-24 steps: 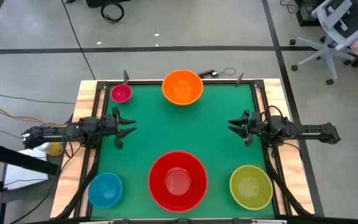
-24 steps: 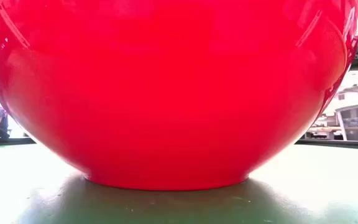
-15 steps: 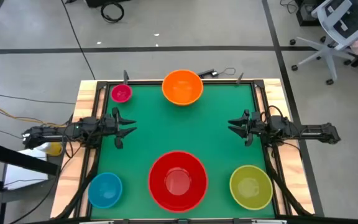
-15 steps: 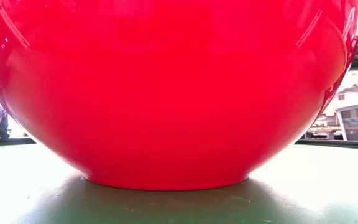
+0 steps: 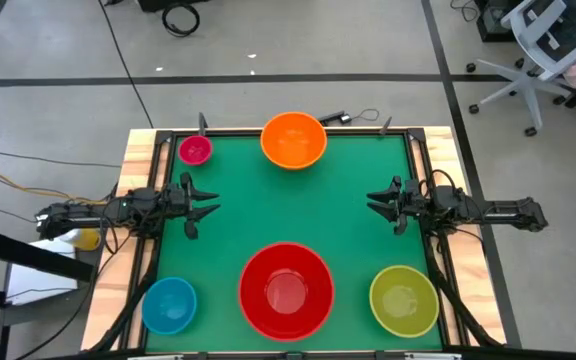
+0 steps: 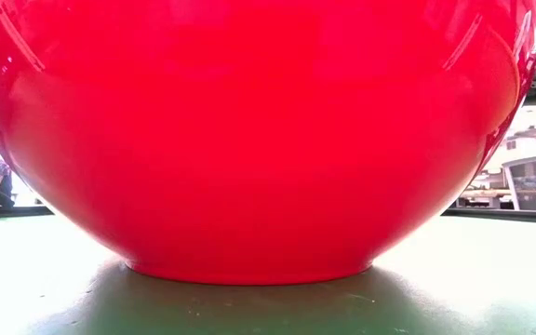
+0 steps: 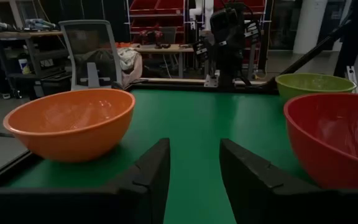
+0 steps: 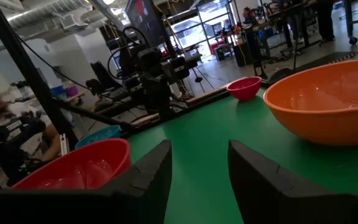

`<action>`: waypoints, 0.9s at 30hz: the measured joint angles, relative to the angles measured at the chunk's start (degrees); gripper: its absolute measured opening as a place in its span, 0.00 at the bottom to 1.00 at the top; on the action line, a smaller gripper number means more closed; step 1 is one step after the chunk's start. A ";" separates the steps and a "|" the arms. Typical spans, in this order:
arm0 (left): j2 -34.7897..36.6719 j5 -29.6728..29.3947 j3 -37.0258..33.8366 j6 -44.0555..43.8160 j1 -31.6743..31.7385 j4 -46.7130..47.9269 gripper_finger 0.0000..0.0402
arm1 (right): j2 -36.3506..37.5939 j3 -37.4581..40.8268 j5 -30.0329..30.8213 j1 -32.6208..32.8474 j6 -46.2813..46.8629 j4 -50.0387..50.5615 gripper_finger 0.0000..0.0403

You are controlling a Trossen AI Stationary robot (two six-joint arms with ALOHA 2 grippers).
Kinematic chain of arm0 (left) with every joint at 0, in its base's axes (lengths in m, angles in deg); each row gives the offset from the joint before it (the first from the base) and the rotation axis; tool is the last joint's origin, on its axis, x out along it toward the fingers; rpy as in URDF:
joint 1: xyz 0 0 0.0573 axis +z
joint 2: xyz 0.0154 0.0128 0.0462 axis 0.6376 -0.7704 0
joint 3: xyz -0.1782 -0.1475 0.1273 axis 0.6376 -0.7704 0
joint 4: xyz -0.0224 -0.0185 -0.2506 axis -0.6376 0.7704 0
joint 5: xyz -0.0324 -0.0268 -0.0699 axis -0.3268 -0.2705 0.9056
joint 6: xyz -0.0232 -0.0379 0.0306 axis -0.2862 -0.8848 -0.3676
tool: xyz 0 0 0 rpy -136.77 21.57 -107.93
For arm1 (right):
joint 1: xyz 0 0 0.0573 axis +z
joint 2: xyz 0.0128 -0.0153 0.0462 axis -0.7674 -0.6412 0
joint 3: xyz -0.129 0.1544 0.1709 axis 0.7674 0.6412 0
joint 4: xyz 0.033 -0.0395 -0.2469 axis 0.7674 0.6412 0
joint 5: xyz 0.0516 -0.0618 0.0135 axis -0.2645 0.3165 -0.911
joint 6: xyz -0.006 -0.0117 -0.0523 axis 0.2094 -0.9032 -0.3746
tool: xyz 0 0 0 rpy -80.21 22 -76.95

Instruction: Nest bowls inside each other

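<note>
Five bowls stand apart, upright on their bases on the green table: red bowl near middle, yellow-green bowl near right, blue bowl near left, orange bowl far middle, small pink bowl far left. My left gripper hangs open at the left edge, pointing level toward the right. My right gripper hangs open at the right edge, pointing left. Nothing is between either pair of fingers. The red bowl fills the low view.
Wooden rails frame the table. Free green surface lies between the two grippers in the table's middle. A cable and small item lie just beyond the far edge. An office chair stands on the floor at the far right.
</note>
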 joint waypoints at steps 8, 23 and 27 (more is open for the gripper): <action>0.00 0.00 0.00 0.01 0.01 0.00 0.35 | 0.01 0.02 0.00 -0.02 -0.02 0.01 0.40; 0.00 0.00 0.00 0.00 0.00 -0.01 0.35 | -0.01 0.00 0.02 -0.02 0.00 -0.01 0.40; -0.02 -0.11 0.00 1.96 0.00 -1.04 0.35 | 0.00 0.01 0.02 -0.02 -0.01 0.02 0.40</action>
